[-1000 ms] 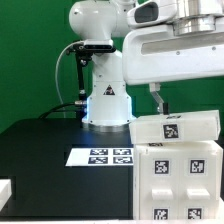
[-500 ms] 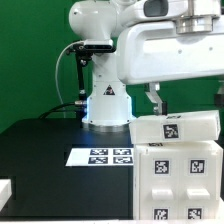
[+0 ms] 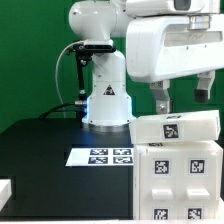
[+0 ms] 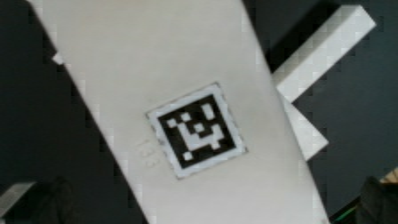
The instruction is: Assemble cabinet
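A: Cabinet (image 3: 178, 165) — white, tagged, standing at the exterior view's right on the black table (image 3: 40, 150). How far along?

B: Partly built, by my read. A tall box body w/ several square tags on its front, and a flat panel (image 3: 176, 128) lying across its top, one tag facing the camera. Whether that panel is seated or just resting — can't tell.

A: And the gripper (image 3: 181, 103)?

B: Hovers just above the top panel, fingers apart, holding nothing. Both fingers show clearly; neither touches the panel.

A: Wrist view?

B: A long white panel w/ one tag (image 4: 198, 130), seen close, plus another white edge beside it. Dark fingertips visible at the bottom corners there.

A: What's left?

B: Judging from these pics: two knobs in sight on the cabinet's front, and a white piece (image 3: 5, 188) sits at the table's near corner, exterior view's left. Marker board (image 3: 101, 156) lies beside the cabinet, well clear of the claw.
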